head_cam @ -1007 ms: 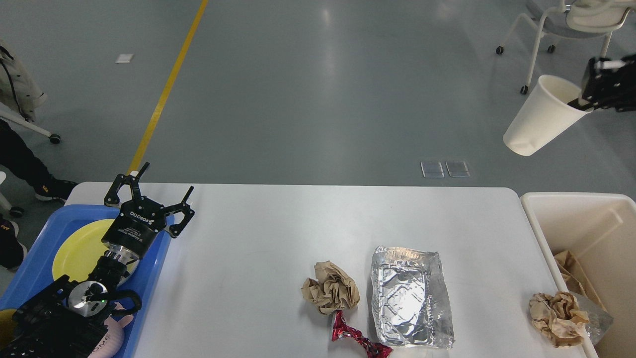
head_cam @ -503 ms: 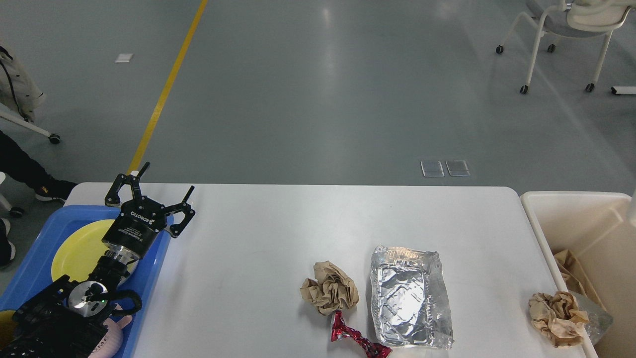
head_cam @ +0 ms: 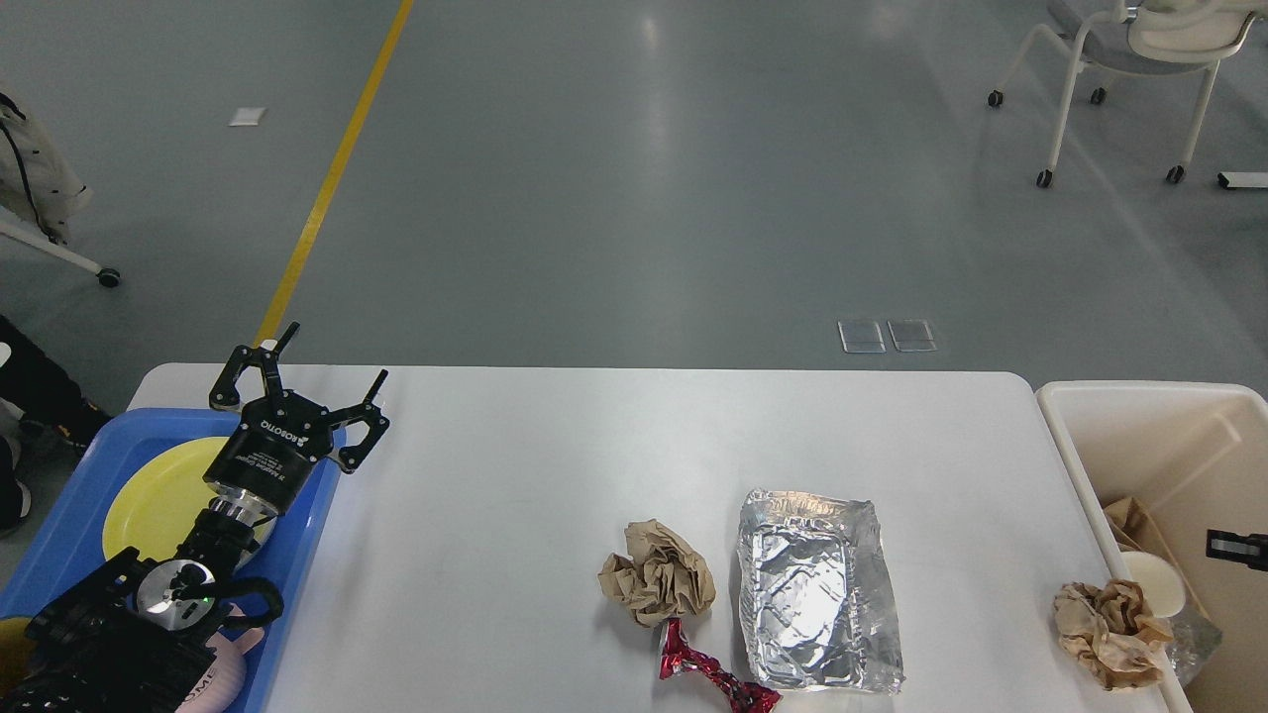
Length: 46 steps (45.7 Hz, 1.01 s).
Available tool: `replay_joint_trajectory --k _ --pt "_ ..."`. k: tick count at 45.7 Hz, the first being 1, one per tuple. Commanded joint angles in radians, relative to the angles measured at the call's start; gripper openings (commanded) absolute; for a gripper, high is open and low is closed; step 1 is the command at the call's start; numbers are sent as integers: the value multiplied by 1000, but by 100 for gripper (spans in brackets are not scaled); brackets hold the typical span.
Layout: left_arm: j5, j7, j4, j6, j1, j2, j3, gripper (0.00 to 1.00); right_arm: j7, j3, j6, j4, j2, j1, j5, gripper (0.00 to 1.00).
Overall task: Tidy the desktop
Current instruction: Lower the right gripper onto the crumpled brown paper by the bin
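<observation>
Desktop (head_cam: 555,465) spanned centre of view, rigid, fixed; litter on it was what needed lifting.

Foil tray (head_cam: 817,594) front-centre: light, thin, easily crushed; pinch at rim.

Crumpled paper (head_cam: 659,574) beside tray: soft, grab anywhere.

Red wrapper (head_cam: 715,678): slick, flimsy.

Left gripper (head_cam: 302,396) over blue tray (head_cam: 59,555), fingers spread, empty.

Right gripper at far edge: cannot tell.

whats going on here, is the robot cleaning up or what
A robot is partway through clearing rubbish off the desktop. A white paper cup lies in the cream bin at the right, with a bit of the right gripper showing at the frame edge. The left gripper hovers open and empty over the blue tray holding a yellow plate. Two crumpled paper balls, a foil tray and a red wrapper remain on the desktop.
</observation>
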Motion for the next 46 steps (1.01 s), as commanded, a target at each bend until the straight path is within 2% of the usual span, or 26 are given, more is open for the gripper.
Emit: replay_joint_trajectory --k 1,4,8,12,19,23,27,30,37,42,46 --pt "0 0 0 0 0 0 0 99 7 1 18 17 13 16 0 100" --pt "0 0 0 0 0 0 0 99 17 -2 44 66 19 80 0 100" --pt "0 0 0 0 0 0 0 99 33 -6 114 220 -48 301 -4 100" --pt "0 0 0 0 0 0 0 99 32 -32 147 544 -160 639 -64 100" --pt "0 0 0 0 0 0 0 99 17 -224 242 1204 -231 1371 -458 100" --pt "0 0 0 0 0 0 0 99 6 -254 381 1465 -230 1678 -465 100" --pt "0 0 0 0 0 0 -1 99 10 -220 580 1514 -233 1885 -465 100" --pt "0 0 0 0 0 0 0 99 17 -171 699 1508 -242 1964 -465 100" --pt "0 0 0 0 0 0 -1 99 12 -131 703 1490 -271 2042 -492 100" --pt "0 0 0 0 0 0 -1 99 -14 -184 703 1497 -306 1931 -582 100" --pt "0 0 0 0 0 0 0 99 -90 -207 467 1496 -309 1635 -646 100"
